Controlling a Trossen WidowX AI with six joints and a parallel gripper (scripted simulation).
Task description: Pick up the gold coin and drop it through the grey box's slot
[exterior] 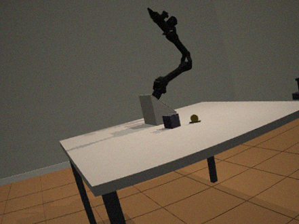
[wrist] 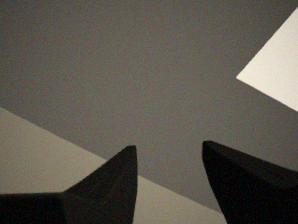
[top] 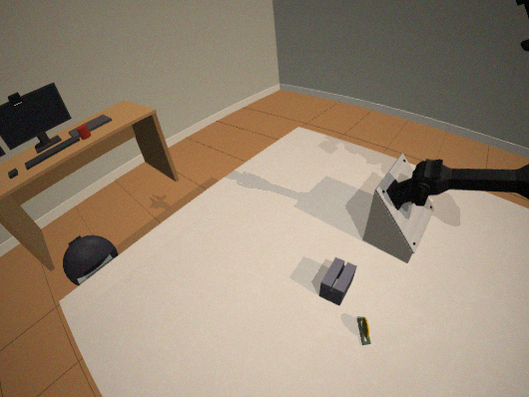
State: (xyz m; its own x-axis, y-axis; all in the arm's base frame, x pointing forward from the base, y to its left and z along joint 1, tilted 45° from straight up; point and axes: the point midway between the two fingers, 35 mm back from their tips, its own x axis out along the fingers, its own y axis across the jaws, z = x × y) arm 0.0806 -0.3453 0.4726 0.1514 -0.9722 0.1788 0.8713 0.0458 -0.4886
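The gold coin [exterior: 194,118] stands on its edge in the green holder [top: 363,330] on the white worktop [exterior: 138,150], just beside the grey box [top: 337,280], whose lid has a narrow slot. The arm [exterior: 178,53] is raised high above the worktop, well apart from the coin and the box. The gripper [exterior: 154,13] points upward, and its jaws are partly closed with a gap and hold nothing between them.
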